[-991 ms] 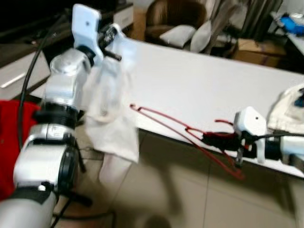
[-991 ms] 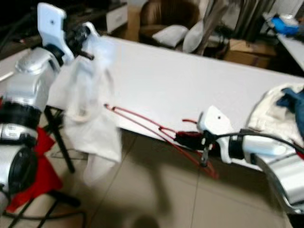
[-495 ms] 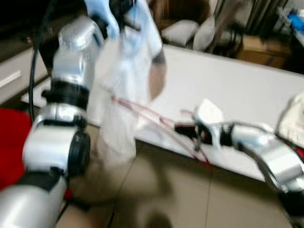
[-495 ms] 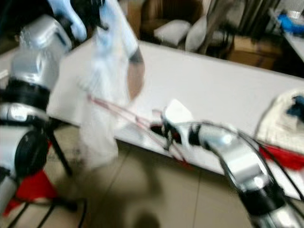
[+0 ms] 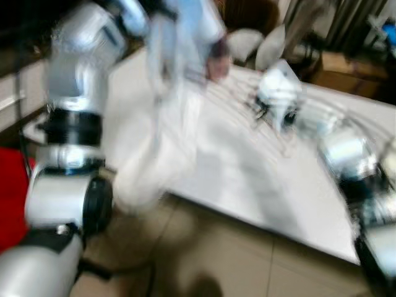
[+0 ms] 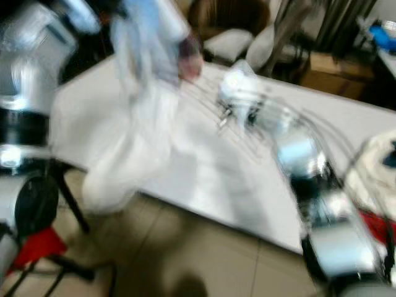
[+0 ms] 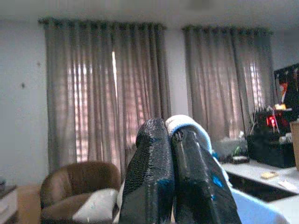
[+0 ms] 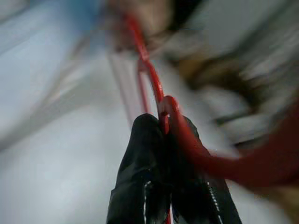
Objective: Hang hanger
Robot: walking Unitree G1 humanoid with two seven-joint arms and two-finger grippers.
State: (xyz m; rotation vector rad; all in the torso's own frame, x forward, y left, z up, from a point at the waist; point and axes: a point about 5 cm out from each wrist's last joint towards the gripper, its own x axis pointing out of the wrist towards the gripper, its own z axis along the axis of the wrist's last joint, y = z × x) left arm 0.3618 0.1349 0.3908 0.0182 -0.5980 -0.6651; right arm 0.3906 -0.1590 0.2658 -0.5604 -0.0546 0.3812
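Mid-task: right gripper (image 8: 164,135) fingers clamped on red hanger (image 8: 154,86), left gripper (image 7: 174,140) fingers pinching white garment (image 5: 164,130) above tabletop (image 5: 247,179); hanging not yet done.

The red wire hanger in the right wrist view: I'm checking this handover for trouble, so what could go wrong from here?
1. The right gripper pinches the red wire hanger only near its hook, so the thin wire could twist or slip between the fingers.
2. The head views are heavily blurred, so aiming the hanger into the white cloth garment may miss.
3. The left gripper holds the garment by one small fold, which could pull free.
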